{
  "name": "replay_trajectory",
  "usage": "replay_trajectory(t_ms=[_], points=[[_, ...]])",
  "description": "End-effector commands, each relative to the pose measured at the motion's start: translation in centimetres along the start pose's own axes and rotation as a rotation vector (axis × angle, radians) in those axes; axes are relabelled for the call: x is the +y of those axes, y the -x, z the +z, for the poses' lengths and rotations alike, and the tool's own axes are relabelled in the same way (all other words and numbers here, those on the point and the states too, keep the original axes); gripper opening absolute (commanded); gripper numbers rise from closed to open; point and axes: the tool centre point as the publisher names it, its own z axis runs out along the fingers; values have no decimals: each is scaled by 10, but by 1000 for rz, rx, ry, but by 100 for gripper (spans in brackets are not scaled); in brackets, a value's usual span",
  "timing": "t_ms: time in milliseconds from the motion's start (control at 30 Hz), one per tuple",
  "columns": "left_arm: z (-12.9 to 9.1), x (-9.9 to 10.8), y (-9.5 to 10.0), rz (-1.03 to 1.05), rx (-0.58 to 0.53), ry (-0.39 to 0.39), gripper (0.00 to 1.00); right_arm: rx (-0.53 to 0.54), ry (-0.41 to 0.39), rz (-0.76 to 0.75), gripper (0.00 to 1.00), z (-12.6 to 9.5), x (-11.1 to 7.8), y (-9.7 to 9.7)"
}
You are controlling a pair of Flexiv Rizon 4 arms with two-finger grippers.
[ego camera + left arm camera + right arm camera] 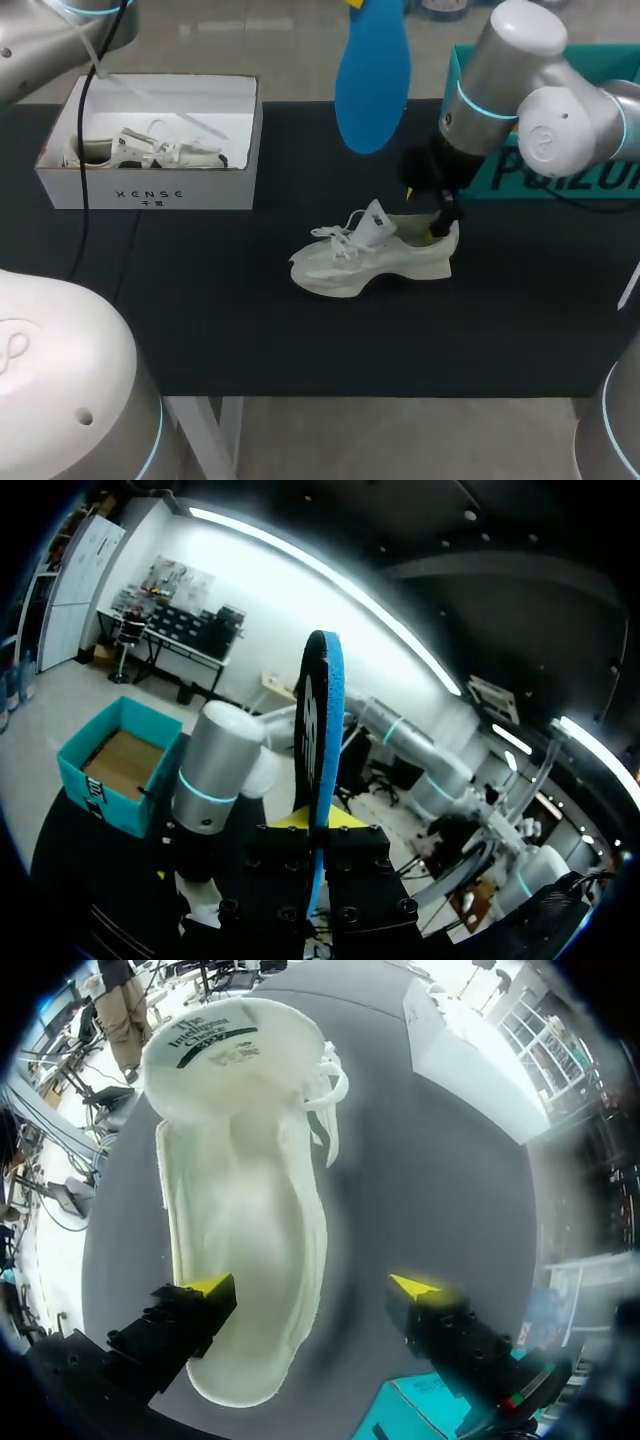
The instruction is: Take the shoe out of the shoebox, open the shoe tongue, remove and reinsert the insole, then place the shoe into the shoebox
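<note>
Insole [372,80] is out of the shoe [372,258], clamped edge-on in the left gripper's [320,832] fingers and held high above the counter [200,320]. The shoe sits on its sole mid-counter, tongue raised, well apart from the shoebox [150,190]. Right gripper [312,1287] is at the heel with fingers apart, one at the heel rim, the other over bare counter.

Judgement: reinsertion is due. Steady the heel first, then feed the insole toe-first under the tongue.
</note>
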Motion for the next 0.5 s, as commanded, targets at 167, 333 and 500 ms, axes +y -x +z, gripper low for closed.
replay_trajectory(t_ms=[167, 333, 500], points=[[0, 1, -1, 0, -3, 0, 0, 9, -30, 56, 100, 7, 9, 2], [0, 1, -1, 0, -3, 0, 0, 22, -16, 78, 100, 13, 12, -4], [0, 1, -1, 0, -3, 0, 0, 17, 42, 91, 43, 19, 14, -6]])
